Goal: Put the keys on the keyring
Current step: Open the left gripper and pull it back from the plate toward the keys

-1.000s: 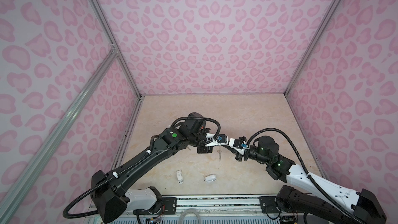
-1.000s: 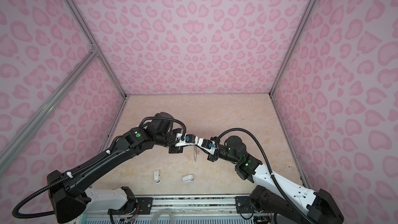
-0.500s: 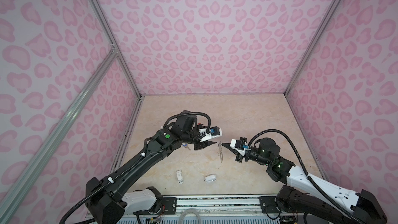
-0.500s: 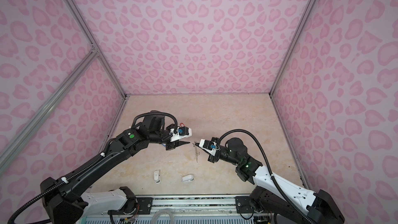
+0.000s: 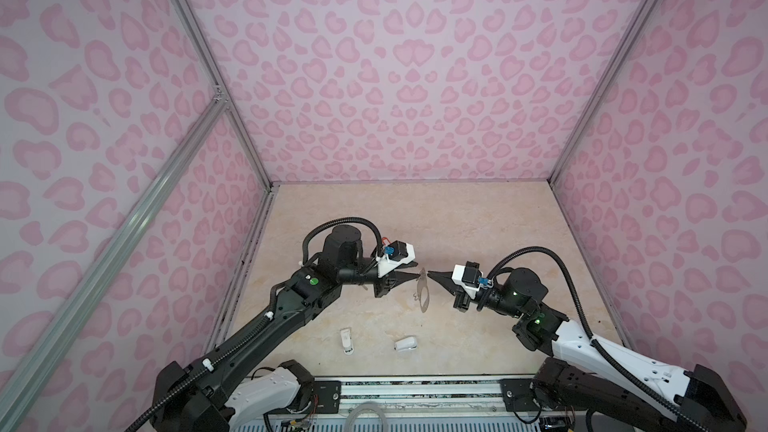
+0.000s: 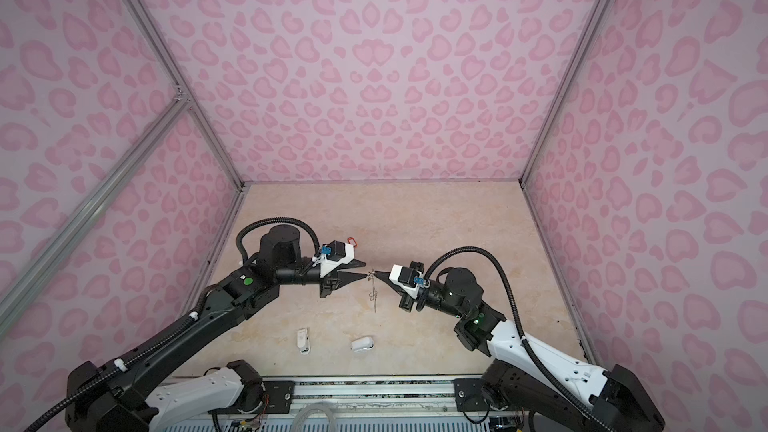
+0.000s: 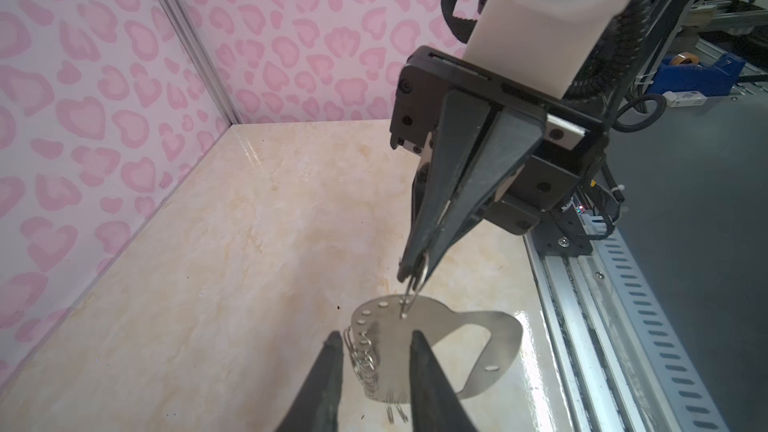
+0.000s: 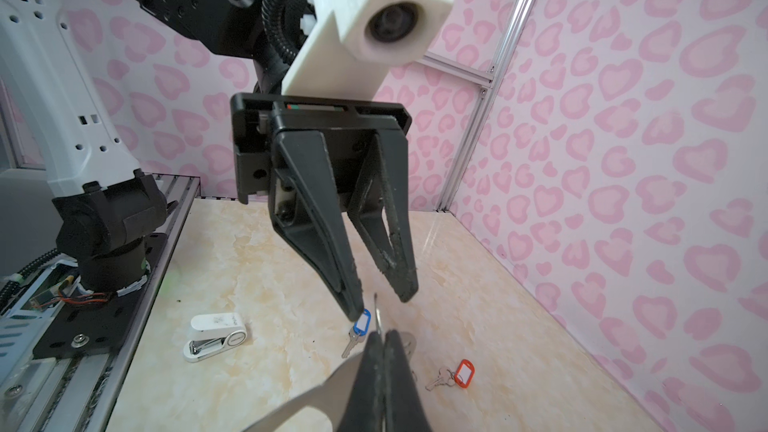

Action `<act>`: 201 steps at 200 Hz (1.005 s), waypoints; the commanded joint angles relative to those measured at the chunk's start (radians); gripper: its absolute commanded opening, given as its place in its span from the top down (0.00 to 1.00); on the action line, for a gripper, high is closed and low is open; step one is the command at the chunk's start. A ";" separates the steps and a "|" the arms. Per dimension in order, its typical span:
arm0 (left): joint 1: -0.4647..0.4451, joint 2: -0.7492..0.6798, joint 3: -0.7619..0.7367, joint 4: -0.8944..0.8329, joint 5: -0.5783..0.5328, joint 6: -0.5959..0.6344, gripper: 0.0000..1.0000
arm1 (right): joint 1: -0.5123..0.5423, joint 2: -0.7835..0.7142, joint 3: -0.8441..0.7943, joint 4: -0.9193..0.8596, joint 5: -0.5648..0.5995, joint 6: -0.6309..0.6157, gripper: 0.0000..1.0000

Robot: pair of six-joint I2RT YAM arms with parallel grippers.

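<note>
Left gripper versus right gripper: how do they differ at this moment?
The left gripper has its jaws apart; the right gripper is shut. The right gripper pinches a wire ring of the keyring, whose plate hangs below; the left gripper holds nothing. Both are raised off the table, pointing at each other.

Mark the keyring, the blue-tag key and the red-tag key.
keyring (image 7: pixel 505 347): left wrist view, on the handle band.
blue-tag key (image 8: pixel 363 322): right wrist view, on the blue tag.
red-tag key (image 8: pixel 464 374): right wrist view, on the red tag.
</note>
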 commanded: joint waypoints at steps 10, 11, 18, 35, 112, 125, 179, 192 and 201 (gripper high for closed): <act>-0.006 -0.022 -0.023 0.116 0.043 -0.058 0.74 | 0.001 -0.001 0.011 0.055 -0.024 0.023 1.00; -0.007 -0.023 -0.022 0.116 0.044 -0.058 0.74 | 0.000 -0.001 0.013 0.054 -0.024 0.025 1.00; -0.013 -0.022 -0.020 0.113 0.044 -0.056 0.75 | 0.000 0.000 0.014 0.055 -0.029 0.025 1.00; -0.032 -0.019 -0.015 0.103 0.039 -0.045 0.76 | 0.000 0.001 0.016 0.056 -0.032 0.030 1.00; 0.030 -0.098 -0.058 0.059 -0.237 -0.128 0.65 | 0.000 -0.053 0.000 -0.042 0.073 0.008 1.00; 0.049 -0.110 -0.054 0.033 -0.359 -0.203 0.59 | 0.000 -0.075 -0.005 -0.078 0.099 -0.008 1.00; 0.211 0.015 0.005 -0.178 -0.546 -0.429 0.53 | 0.002 -0.171 -0.058 -0.137 0.167 -0.027 1.00; 0.244 0.078 0.036 -0.231 -0.538 -0.471 0.53 | 0.012 -0.186 -0.072 -0.143 0.192 -0.028 1.00; 0.262 0.129 0.071 -0.289 -0.549 -0.511 0.53 | 0.019 -0.192 -0.077 -0.151 0.217 -0.031 1.00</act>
